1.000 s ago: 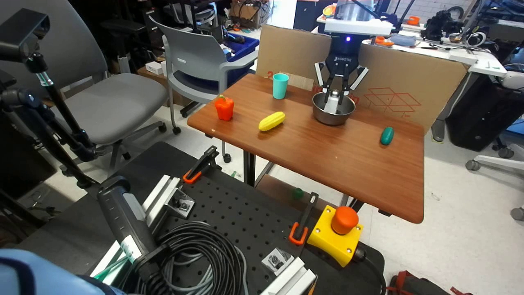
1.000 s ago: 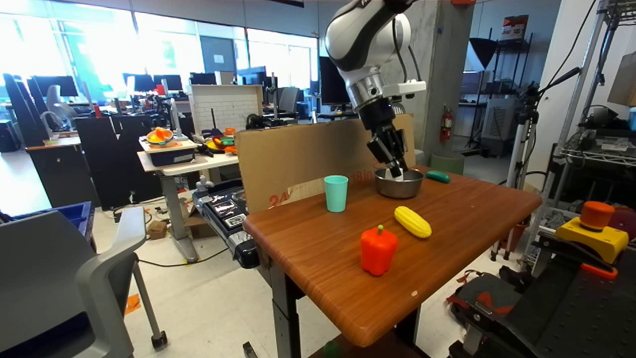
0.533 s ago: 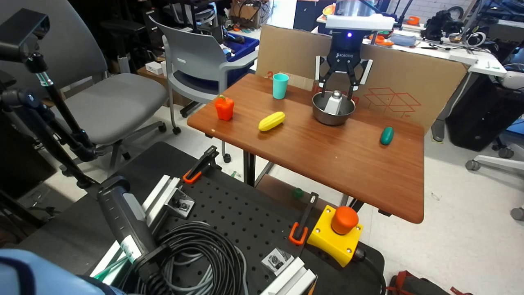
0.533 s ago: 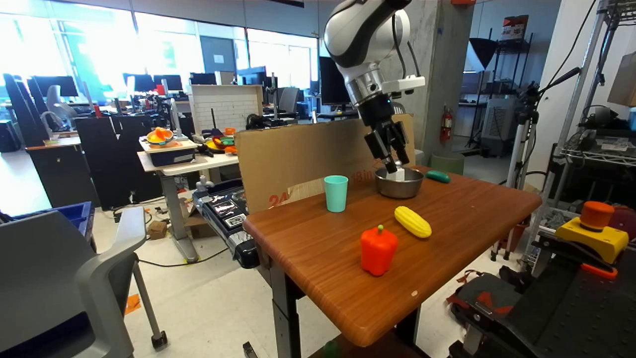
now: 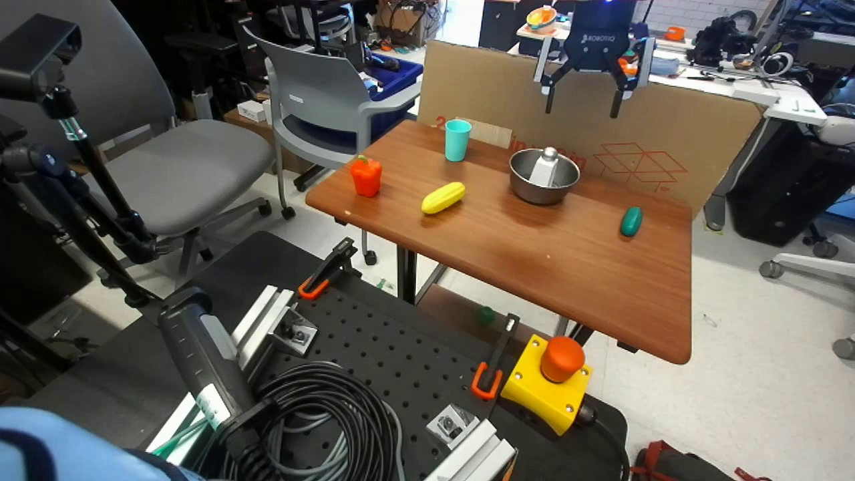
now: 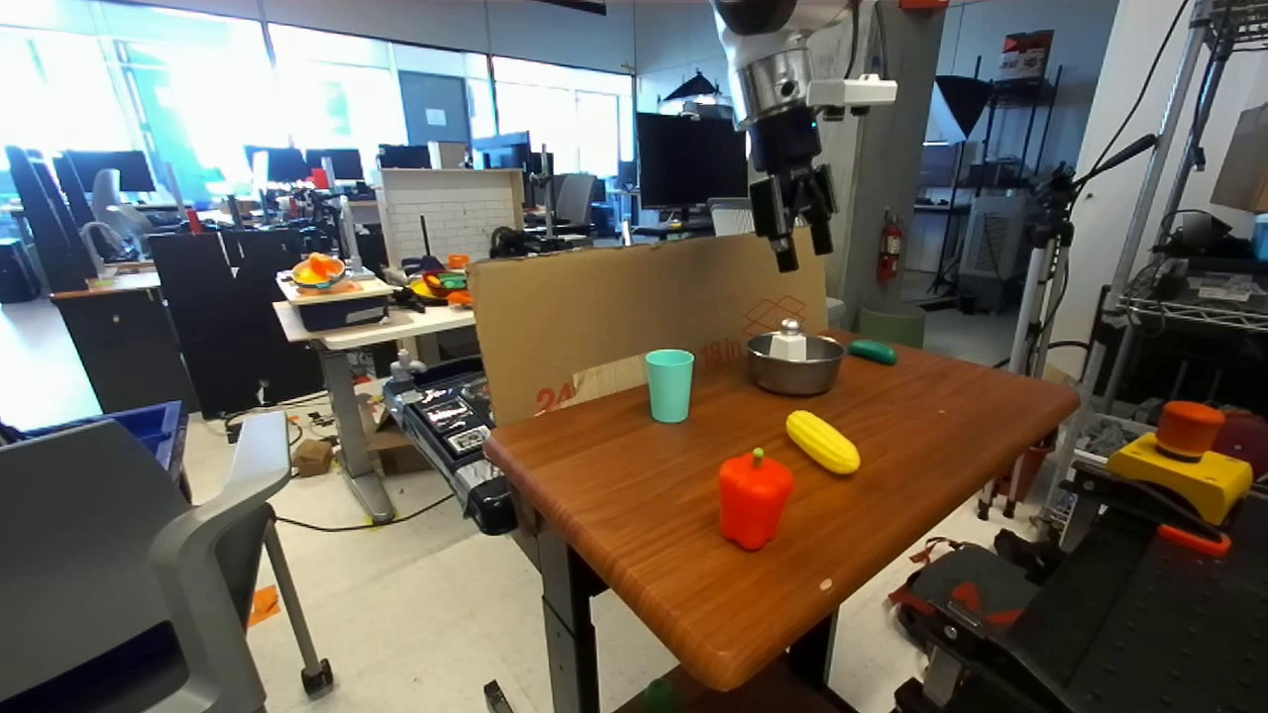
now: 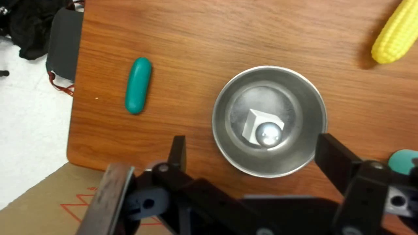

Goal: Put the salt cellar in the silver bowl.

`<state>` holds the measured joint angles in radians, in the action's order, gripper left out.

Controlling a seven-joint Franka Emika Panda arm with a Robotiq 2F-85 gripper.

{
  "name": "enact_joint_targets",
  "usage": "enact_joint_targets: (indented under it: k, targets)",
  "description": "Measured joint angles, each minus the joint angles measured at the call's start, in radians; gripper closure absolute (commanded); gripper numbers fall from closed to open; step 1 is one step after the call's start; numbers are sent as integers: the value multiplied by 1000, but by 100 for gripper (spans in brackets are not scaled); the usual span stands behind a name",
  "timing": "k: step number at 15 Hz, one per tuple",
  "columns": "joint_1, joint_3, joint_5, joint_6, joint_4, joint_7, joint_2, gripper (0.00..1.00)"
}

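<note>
In an exterior view, nearest lies the black perforated board (image 5: 421,354); past it is the brown table (image 5: 574,267), with the yellow corn (image 5: 443,198) to the left and a dark green piece (image 5: 631,222) to the right. Between them and farther back, the salt cellar (image 5: 542,172) stands inside the silver bowl (image 5: 544,196), its silver cap (image 5: 549,153) uppermost. Above, slightly to the right, hangs the gripper (image 5: 582,112); the wrist view shows its fingers (image 7: 336,163) spread wide, holding nothing. Cardboard (image 5: 695,120) rises behind.

The placing looks done; I judge the step in hand to be the withdrawal. To do it well, leave the fingers apart and lift straight up before any sideways swing, so neither tip catches the cap or bowl, the teal cup (image 5: 457,140) at left or the cardboard beyond. The cellar is narrow and would likely tip if nudged, so leave it be.

Harder to make out: the corn runs off the wrist view's edge. The bowl's near wall (image 6: 794,377) hides the cellar's foot in an exterior view, and from the wrist the cap covers part of the body, so whether the base sits flat I cannot tell. Farther off, the teal cup is partly hidden by the gripper in the wrist view, and the arm (image 6: 778,84) is cut off above in an exterior view.
</note>
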<state>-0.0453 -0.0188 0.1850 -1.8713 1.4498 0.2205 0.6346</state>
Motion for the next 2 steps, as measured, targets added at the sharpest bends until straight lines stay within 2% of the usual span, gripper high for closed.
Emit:
enact_joint_targets:
  k: [2]
  targets:
    - [-17, 0, -5, -27, 54, 0, -47, 0]
